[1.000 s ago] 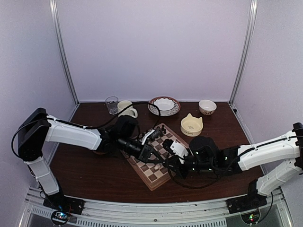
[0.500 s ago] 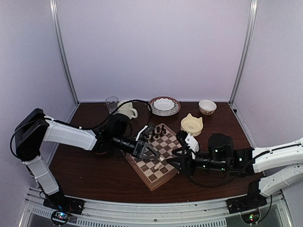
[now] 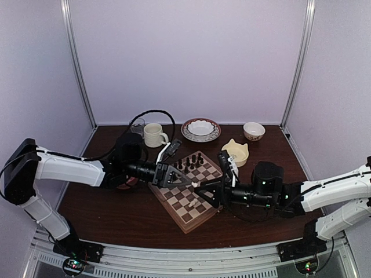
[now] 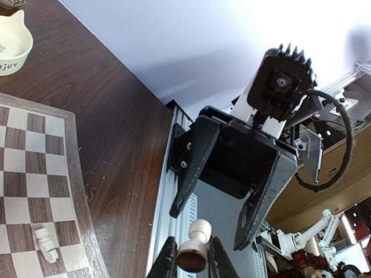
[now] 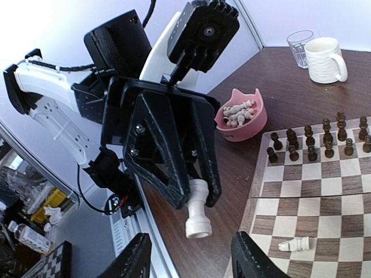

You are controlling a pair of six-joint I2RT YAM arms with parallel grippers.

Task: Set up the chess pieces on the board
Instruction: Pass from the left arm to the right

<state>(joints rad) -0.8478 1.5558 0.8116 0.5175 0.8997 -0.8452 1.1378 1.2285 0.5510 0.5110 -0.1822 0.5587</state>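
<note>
My left gripper (image 3: 190, 184) (image 4: 193, 263) is shut on a cream-white chess piece (image 3: 195, 185) (image 4: 194, 250) (image 5: 197, 217), held in the air above the board (image 3: 184, 217). My right gripper (image 3: 207, 194) (image 5: 194, 260) faces it tip to tip, open, with nothing between its fingers and the piece just ahead of them. Another cream piece (image 5: 297, 245) (image 4: 45, 244) lies on its side on the board. Dark pieces (image 3: 191, 163) (image 5: 316, 145) stand in rows at the board's far end. A pink bowl (image 5: 243, 124) left of the board holds several more cream pieces.
A white mug (image 3: 154, 135), a glass (image 3: 137, 123), a patterned plate with a white bowl (image 3: 200, 129), a small bowl (image 3: 254, 131) and a yellow cat-shaped bowl (image 3: 235, 152) stand behind the board. Cables loop over the left arm.
My right gripper has opened from shut and lifted. The left arm has pulled back left and lifted, still shut on the cream piece.
</note>
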